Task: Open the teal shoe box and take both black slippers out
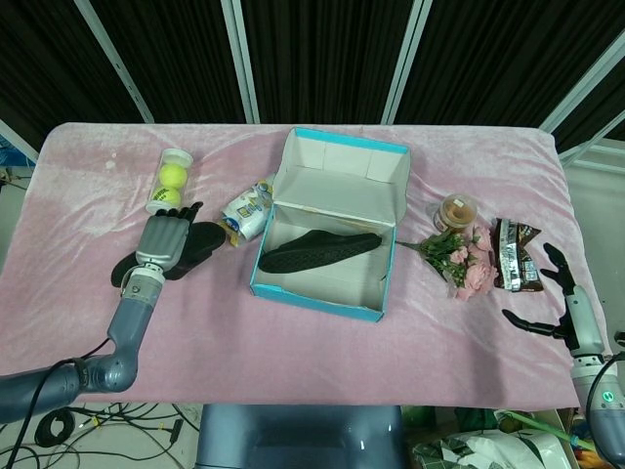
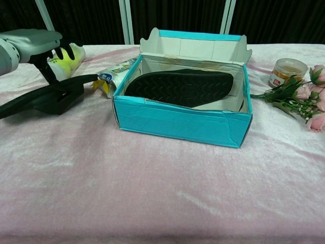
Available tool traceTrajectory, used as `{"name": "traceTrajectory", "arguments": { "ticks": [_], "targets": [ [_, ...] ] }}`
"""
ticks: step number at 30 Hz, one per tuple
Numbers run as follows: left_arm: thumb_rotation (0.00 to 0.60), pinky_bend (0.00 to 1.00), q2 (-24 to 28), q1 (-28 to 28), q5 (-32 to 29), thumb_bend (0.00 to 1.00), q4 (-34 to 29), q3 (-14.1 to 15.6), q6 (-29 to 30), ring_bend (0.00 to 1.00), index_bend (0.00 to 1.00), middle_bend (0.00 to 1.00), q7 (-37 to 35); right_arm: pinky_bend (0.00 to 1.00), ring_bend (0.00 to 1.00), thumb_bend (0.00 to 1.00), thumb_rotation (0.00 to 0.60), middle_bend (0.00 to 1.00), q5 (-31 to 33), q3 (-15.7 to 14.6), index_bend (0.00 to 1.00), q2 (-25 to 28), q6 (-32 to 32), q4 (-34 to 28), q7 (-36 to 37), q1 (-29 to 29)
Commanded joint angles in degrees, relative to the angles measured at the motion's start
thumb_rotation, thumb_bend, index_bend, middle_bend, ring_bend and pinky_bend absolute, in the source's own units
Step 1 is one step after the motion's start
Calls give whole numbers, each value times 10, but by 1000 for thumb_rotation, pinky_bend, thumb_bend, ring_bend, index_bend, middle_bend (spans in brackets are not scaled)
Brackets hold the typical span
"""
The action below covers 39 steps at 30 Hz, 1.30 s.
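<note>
Fingers [image 2: 62,49] of the left hand [image 1: 164,239] reach down onto a black slipper [image 2: 48,96] that lies flat on the pink tablecloth [image 2: 152,193] to the left of the teal shoe box [image 2: 180,122]; whether they grip it or only rest on it I cannot tell. Beyond the slipper, further from the box, lies a clear tube of tennis balls [image 1: 170,183]. Between slipper and box sits a small snack packet [image 1: 246,208], touching the box's left wall. Inside the open box, lid flap upright at the back, the second black slipper [image 1: 317,250] lies sole up. Right of the box are a bunch of pink flowers [image 1: 459,259], a small jar [image 1: 456,211] and a dark foil bag [image 1: 515,256]. Well right of these, the right hand [image 1: 564,298] hovers with fingers spread, holding nothing
</note>
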Motion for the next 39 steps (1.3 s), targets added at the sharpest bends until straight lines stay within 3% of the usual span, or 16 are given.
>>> {"name": "traceTrajectory", "arguments": {
  "ticks": [1, 6, 11, 19, 28, 39],
  "targets": [
    [600, 242, 35, 16, 56, 0, -71, -27, 19, 213, 97, 221, -67, 140, 0, 0, 600, 0, 0, 0, 0, 2, 2, -2, -1, -2],
    [600, 248, 54, 18, 94, 0, -118, -36, 18, 213, 104, 235, -91, 139, 0, 0, 600, 0, -1, -1, 0, 5, 3, -5, 0, -4],
    [600, 255, 29, -17, 67, 0, -120, -50, -18, 224, 116, 242, -66, 140, 0, 0, 600, 0, -3, -2, 0, 7, 4, -6, 1, -6],
    [600, 268, -65, -103, -38, 61, -46, -85, -62, 243, 157, 265, 1, 139, 0, 0, 600, 0, -3, -1, 0, 12, 10, -11, -1, -10],
    [600, 321, -139, -160, -73, 113, 26, -89, -60, 289, 207, 320, 49, 139, 0, 0, 600, 0, 2, -1, 0, 16, 16, -15, -4, -17],
    [600, 314, -193, -197, -94, 113, 100, -92, -63, 289, 190, 297, 82, 140, 0, 0, 600, 0, 6, 0, 0, 23, 22, -16, 1, -26]
  ]
}}
